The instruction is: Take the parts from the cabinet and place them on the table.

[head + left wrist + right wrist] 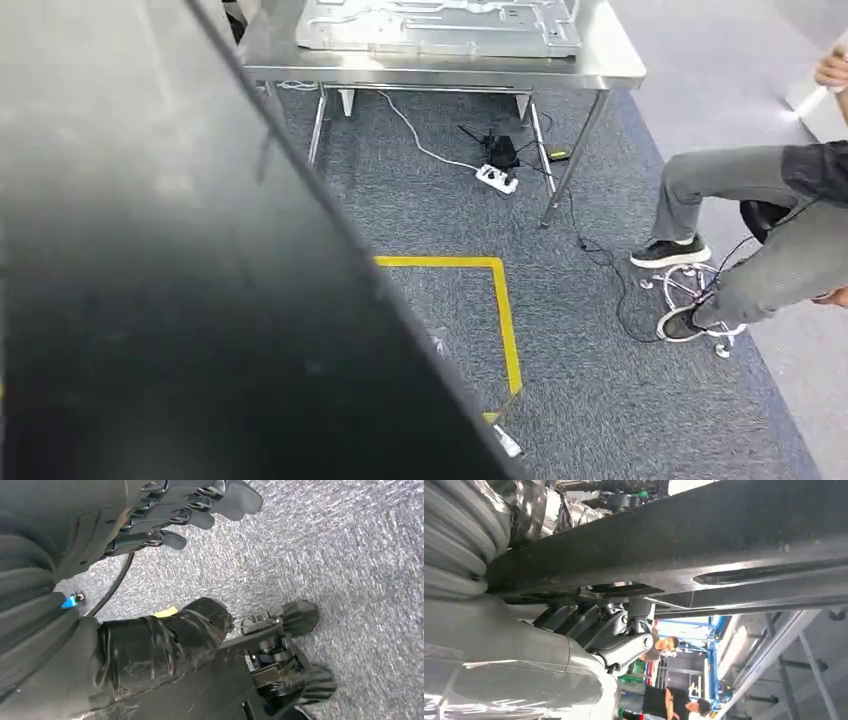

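Observation:
A large flat dark panel (pixel 180 300) is raised close in front of my head and covers the left half of that view, its edge running diagonally. In the right wrist view my right hand (pixel 616 630) sits against the panel (pixel 704 535), dark fingers (pixel 574 620) and thumb closed on its edge. My left hand (pixel 195 505) hangs over the grey carpet with its fingers apart and nothing in them. The steel table (pixel 600 62) stands ahead at the far end, and a flat silver metal part (pixel 440 25) lies on it.
A person sits on a stool at the right, shoes (pixel 672 252) on the carpet. Under the table lie a white power strip (pixel 497 178) and cables. Yellow floor tape (pixel 505 320) marks a square beside the panel's edge.

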Controlling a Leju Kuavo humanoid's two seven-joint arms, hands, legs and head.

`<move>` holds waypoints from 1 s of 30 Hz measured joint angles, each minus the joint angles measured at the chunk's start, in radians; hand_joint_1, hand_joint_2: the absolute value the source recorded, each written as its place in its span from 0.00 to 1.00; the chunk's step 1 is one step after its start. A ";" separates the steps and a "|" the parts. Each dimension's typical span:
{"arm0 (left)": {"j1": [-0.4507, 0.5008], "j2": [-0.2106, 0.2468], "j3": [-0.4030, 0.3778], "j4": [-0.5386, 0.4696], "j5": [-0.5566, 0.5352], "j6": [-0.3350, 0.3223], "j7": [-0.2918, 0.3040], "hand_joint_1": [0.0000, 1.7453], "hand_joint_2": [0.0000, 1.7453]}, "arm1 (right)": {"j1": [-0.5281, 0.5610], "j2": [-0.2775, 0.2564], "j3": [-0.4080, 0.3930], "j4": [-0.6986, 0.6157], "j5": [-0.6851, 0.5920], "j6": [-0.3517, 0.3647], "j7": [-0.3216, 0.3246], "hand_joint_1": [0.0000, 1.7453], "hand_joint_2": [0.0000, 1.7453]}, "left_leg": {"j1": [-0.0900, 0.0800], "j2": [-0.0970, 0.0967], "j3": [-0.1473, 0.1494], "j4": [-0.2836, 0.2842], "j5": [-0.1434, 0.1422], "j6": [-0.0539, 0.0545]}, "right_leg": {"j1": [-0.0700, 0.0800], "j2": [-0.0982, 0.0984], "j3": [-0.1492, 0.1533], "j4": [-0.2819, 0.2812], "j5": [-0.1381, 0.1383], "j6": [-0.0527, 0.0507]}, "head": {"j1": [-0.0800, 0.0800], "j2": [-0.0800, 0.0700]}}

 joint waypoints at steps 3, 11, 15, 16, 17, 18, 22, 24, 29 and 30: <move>0.000 0.000 0.000 0.000 0.000 0.000 0.000 0.00 1.00 | 0.001 -0.002 0.000 0.000 0.000 0.000 0.000 1.00 1.00 | -0.004 -0.007 0.002 0.002 -0.002 0.000 | 0.001 0.000 0.017 -0.061 0.075 -0.008 | 0.003 0.000; -0.002 -0.003 0.000 0.000 0.000 0.000 0.000 0.00 1.00 | 0.002 -0.001 0.000 -0.003 0.000 0.000 0.000 1.00 1.00 | -0.006 -0.011 -0.001 0.014 -0.015 -0.031 | 0.003 0.001 0.130 -0.303 0.163 -0.045 | 0.003 0.000; 0.000 -0.003 0.000 0.000 0.000 0.000 0.000 0.00 1.00 | 0.002 -0.001 0.000 -0.004 0.000 0.000 0.000 1.00 1.00 | 0.001 -0.005 -0.121 0.269 -0.140 -0.052 | 0.002 -0.003 0.132 -0.304 0.161 -0.055 | -0.010 0.000; 0.002 -0.002 0.000 0.000 0.000 0.000 0.000 0.00 1.00 | 0.003 -0.001 0.000 -0.004 0.000 0.000 0.000 1.00 1.00 | 0.003 -0.004 -0.142 0.307 -0.143 -0.055 | 0.002 -0.003 0.132 -0.303 0.161 -0.054 | -0.010 0.000; 0.003 -0.002 0.000 0.000 0.000 0.000 0.000 0.00 1.00 | 0.003 -0.001 0.000 -0.004 0.000 0.000 0.000 1.00 1.00 | 0.005 -0.002 -0.137 0.295 -0.123 -0.057 | 0.001 -0.003 0.133 -0.303 0.160 -0.054 | -0.010 0.000; 0.003 -0.002 -0.001 0.000 0.000 0.000 0.000 0.00 1.00 | 0.003 -0.001 0.000 -0.004 -0.001 0.000 0.000 1.00 1.00 | 0.007 -0.001 -0.113 0.242 -0.087 -0.057 | 0.000 -0.003 0.135 -0.303 0.158 -0.052 | -0.010 0.000; -0.003 -0.001 -0.001 0.000 0.000 -0.019 -0.008 0.00 1.00 | 0.003 0.000 -0.006 -0.004 -0.068 0.013 -0.015 1.00 1.00 | 0.003 0.001 0.004 0.009 -0.016 -0.042 | 0.005 -0.002 0.135 -0.290 0.141 -0.025 | -0.008 0.000; 0.001 0.002 -0.001 0.000 0.000 -0.023 -0.011 0.00 1.00 | 0.006 0.000 -0.011 0.000 -0.080 0.019 -0.024 1.00 1.00 | 0.005 -0.001 -0.001 0.004 -0.018 -0.027 | 0.006 -0.002 0.140 -0.286 0.152 -0.010 | 0.000 0.000; 0.000 0.005 -0.001 0.000 0.000 -0.031 -0.013 0.00 1.00 | 0.007 0.000 -0.016 0.003 -0.091 0.026 -0.037 1.00 1.00 | 0.003 -0.003 0.026 0.001 -0.025 0.000 | 0.001 0.001 0.051 -0.106 0.058 0.002 | 0.016 0.000; 0.001 0.006 -0.001 0.000 0.000 -0.032 -0.013 0.00 1.00 | 0.007 0.000 -0.016 0.005 -0.091 0.026 -0.037 1.00 1.00 | 0.000 -0.003 0.028 0.001 -0.029 0.004 | 0.000 0.000 0.003 -0.026 0.030 0.000 | 0.018 0.000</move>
